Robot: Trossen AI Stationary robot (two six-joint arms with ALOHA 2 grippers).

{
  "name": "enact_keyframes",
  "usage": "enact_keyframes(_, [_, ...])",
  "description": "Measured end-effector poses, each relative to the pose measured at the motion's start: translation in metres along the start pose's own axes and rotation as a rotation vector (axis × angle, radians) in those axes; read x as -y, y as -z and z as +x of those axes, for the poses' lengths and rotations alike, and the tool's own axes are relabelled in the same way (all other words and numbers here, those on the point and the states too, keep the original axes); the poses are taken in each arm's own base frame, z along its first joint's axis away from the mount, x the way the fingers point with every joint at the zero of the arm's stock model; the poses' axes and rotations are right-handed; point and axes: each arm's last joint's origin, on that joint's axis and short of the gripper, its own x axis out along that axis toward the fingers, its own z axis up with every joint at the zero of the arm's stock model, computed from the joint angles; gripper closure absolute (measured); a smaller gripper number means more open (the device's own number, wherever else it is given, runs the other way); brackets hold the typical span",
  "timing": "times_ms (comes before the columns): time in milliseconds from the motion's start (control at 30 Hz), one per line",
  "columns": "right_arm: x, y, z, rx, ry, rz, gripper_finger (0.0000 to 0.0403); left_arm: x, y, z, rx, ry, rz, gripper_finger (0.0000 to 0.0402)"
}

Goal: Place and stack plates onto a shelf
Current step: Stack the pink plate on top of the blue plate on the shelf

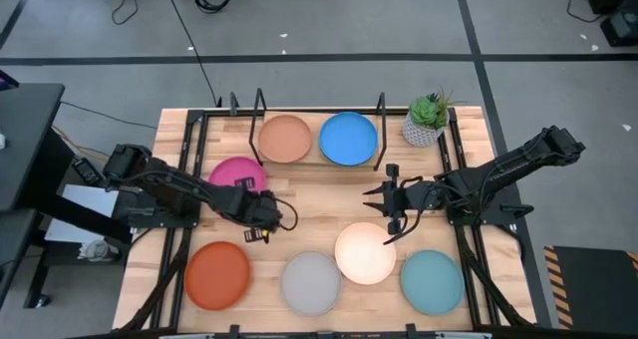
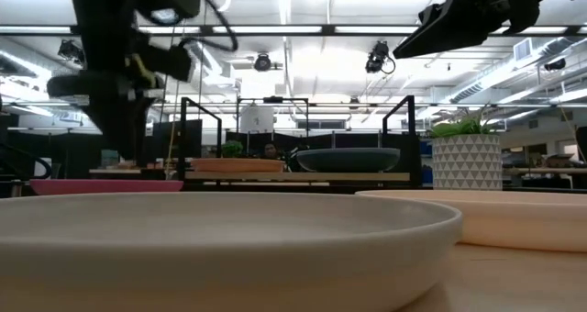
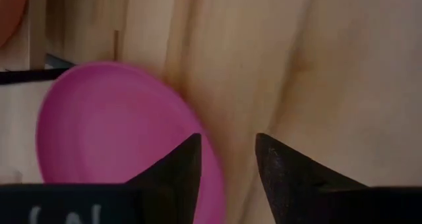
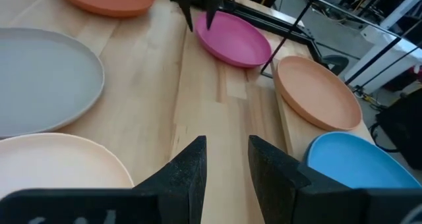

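Note:
The shelf (image 1: 319, 165) runs along the table's far side and carries a tan plate (image 1: 286, 138) and a blue plate (image 1: 349, 138). A pink plate (image 1: 236, 174) lies flat on the table in front of it. My left gripper (image 1: 261, 219) is open and points down over the pink plate's near-right rim (image 3: 214, 178). One finger is over the plate and the other over bare wood, and I see no touch. My right gripper (image 1: 382, 207) is open, holds nothing, and hovers just beyond the cream plate (image 1: 365, 252).
Along the near edge lie an orange plate (image 1: 217, 274), a grey plate (image 1: 310, 282), the cream plate and a teal plate (image 1: 432, 281). A potted plant (image 1: 426, 122) stands at the shelf's right end. Bare wood shows between the two grippers in the table's middle (image 1: 324, 204).

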Motion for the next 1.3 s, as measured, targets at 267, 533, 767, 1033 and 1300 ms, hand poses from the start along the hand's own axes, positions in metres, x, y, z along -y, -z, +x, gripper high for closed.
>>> enact_keyframes(267, [-0.001, 0.0, 0.0, 0.004, -0.023, 0.015, 0.0285, -0.014, 0.027, 0.035, -0.066, -0.017, -0.041, 0.0227])
enact_keyframes(533, [-0.001, -0.001, 0.0, 0.011, -0.025, 0.02, 0.0285, -0.023, 0.031, 0.046, -0.109, 0.036, -0.068, 0.0307])
enact_keyframes(767, [-0.001, -0.001, 0.0, 0.011, -0.025, 0.02, 0.0285, -0.023, 0.017, 0.029, -0.118, 0.237, -0.054, 0.0384])
enact_keyframes(1033, [-0.001, -0.001, 0.0, 0.012, -0.025, 0.026, 0.0285, -0.026, -0.023, -0.041, 0.105, 0.516, 0.078, 0.0385])
enact_keyframes(1300, [-0.001, -0.002, 0.0, 0.017, -0.024, 0.067, 0.0285, -0.04, -0.06, -0.066, 0.494, 0.369, 0.314, 0.0386])
